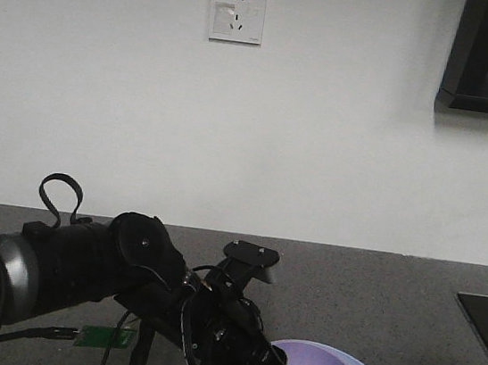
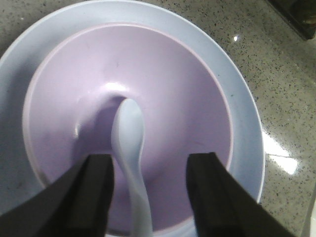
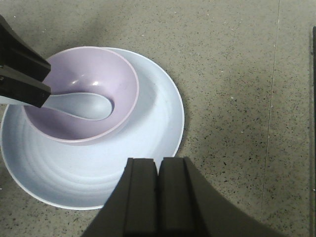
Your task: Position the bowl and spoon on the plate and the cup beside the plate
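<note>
1. Left wrist view: the spoon (image 2: 129, 128) lies inside the lavender bowl (image 2: 173, 74), which sits on the plate (image 2: 242, 108). The left gripper (image 2: 150, 163) is spread wide astride the handle.
2. The right gripper (image 3: 159, 168) is pinched closed, empty, above the plate rim.
3. Next, I'd say: the cup, unseen.
</note>
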Tool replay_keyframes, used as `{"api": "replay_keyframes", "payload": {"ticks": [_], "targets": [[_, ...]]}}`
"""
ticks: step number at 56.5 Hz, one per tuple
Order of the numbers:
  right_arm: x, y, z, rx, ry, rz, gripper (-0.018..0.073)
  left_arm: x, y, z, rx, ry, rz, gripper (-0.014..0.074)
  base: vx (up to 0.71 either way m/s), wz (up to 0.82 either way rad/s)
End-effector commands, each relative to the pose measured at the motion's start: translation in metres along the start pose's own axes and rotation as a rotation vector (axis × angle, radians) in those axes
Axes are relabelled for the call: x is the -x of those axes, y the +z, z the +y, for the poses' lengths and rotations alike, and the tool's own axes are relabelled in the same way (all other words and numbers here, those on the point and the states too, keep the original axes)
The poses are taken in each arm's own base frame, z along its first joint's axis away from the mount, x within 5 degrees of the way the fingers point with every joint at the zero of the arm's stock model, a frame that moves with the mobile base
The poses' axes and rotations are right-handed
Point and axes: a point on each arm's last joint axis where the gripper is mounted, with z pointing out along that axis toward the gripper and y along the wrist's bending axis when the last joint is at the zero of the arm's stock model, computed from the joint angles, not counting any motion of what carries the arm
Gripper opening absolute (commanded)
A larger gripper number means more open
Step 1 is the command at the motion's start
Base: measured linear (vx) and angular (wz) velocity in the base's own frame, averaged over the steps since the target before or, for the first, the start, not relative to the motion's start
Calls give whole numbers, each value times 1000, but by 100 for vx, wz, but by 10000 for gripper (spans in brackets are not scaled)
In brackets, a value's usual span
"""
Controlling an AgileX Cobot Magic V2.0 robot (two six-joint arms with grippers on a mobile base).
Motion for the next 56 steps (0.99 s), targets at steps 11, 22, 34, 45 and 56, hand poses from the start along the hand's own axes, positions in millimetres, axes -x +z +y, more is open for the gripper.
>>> {"api": "replay_keyframes", "payload": {"ticks": [11, 22, 34, 45, 56], "targets": [[12, -9, -2, -29, -12, -98, -8, 41, -69, -36, 62, 200, -205, 532, 0, 0], [12, -9, -4, -44, -27, -96, -8, 52, -152, -57, 335, 344, -242, 520, 0, 0], [12, -9, -4, -45, -28, -95, -8, 27, -228, -35, 797, 187, -157, 512, 0, 0], [12, -9, -3, -41, -18, -101, -8, -2, -272, -7, 986, 15, -53, 472, 0, 0], [13, -9, -3, -38, -11, -109, -8, -44, -284, 18, 1049, -91, 22, 450, 0, 0]]}}
